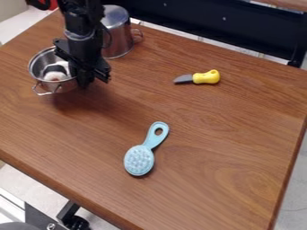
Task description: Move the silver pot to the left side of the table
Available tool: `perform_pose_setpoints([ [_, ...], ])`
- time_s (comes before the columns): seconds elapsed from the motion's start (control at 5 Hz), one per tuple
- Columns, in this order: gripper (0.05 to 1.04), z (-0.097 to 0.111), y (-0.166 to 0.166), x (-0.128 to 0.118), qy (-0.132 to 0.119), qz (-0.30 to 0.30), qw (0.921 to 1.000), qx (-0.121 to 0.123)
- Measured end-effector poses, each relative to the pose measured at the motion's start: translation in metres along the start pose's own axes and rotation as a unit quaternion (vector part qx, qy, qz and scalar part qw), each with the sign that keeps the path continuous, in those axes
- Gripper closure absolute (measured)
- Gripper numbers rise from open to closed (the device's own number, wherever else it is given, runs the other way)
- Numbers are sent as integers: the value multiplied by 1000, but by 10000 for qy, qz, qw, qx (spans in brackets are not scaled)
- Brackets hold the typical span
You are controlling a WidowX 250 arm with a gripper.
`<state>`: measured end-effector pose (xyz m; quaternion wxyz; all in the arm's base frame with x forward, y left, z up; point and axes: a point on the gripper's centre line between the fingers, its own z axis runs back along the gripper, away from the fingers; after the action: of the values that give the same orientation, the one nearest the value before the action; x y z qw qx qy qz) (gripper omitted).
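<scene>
The gripper point(85, 80) hangs at the upper left, over the right-hand side of a shallow silver pot point(62, 84), and hides part of its rim. This pot has a wire handle toward the front, and a whitish and dark item point(55, 72) lies inside. A shadow falls on the wood just below and right of the pot; whether its base touches the table cannot be told. Right behind the arm, a taller silver pot point(118, 32) has a handle on its right side.
On the wooden table point(240, 130), a small knife with a yellow handle point(205, 77) lies at the upper right. A light blue brush point(139, 158) lies near the middle front. A dark rail point(210, 20) runs behind the table's far edge.
</scene>
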<state>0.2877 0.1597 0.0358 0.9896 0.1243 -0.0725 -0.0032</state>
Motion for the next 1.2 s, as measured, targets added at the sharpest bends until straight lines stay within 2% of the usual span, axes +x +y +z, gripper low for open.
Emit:
perform_pose_setpoints([
  [0.2, 1022, -8, 2, -4, 80, -453, 9989, -82],
  [0.4, 1022, -17, 4, -4, 87, -566, 9982, -172],
  [0.8, 996, -25, 4, -6, 38, -694, 9974, -175],
  [1.0, 837, -25, 2, -10, 185, -600, 9977, -271],
  [1.2, 578, -28, 3, -10, 371, -488, 9975, -350],
])
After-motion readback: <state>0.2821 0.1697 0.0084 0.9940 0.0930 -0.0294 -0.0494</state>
